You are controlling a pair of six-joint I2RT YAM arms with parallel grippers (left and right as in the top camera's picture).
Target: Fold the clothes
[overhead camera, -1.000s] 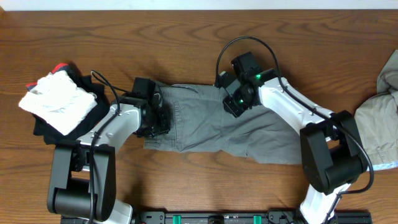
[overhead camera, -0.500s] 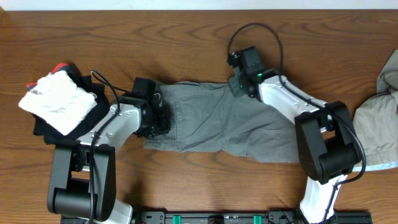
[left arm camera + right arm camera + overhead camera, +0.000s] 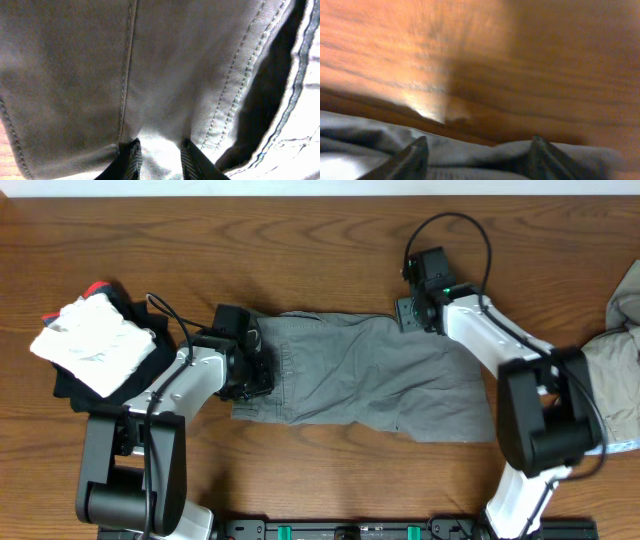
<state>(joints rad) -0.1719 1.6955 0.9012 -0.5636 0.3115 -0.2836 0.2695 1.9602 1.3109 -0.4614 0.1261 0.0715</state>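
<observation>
Grey shorts [image 3: 350,380] lie lengthwise, left to right, on the counter [image 3: 300,240]. The left end effector [image 3: 252,370] is part open over their waistband end. The right end effector [image 3: 412,315], spread wide and empty, meets their far edge.

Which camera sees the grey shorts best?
The overhead view: it shows nearly the whole grey shorts, spread flat. The left wrist view shows only close-up seams; the right wrist view shows mostly tabletop and a blurry fabric edge.
</observation>
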